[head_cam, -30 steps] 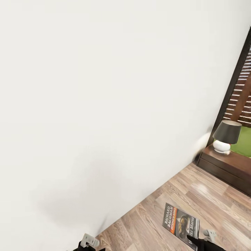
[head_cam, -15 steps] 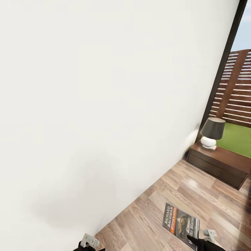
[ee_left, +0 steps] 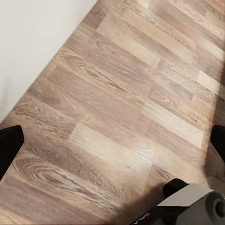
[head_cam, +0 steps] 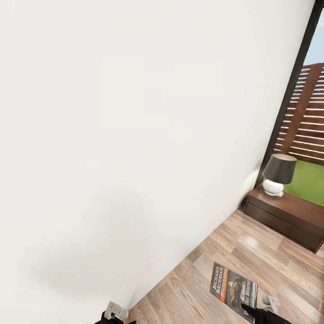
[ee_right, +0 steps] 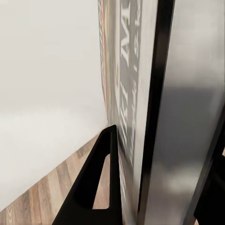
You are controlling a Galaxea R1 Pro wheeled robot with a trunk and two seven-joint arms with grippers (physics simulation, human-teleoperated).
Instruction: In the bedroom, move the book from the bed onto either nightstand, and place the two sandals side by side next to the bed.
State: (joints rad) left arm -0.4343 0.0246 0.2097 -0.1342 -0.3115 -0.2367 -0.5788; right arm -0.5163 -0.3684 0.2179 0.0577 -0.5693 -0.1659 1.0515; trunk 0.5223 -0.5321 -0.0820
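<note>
White wall across most of the head view, wood-plank floor at lower right. Far right: low dark cabinet with dark-shaded lamp beside dark window frame. Near bottom right: right gripper clamped on book, held above the floor, cover up. Bottom left: left gripper.

Left wrist view: bare planks, wall along one edge, black fingertips spread wide, nothing between.

Right wrist view: book edge-on, pinched against black finger.
</note>
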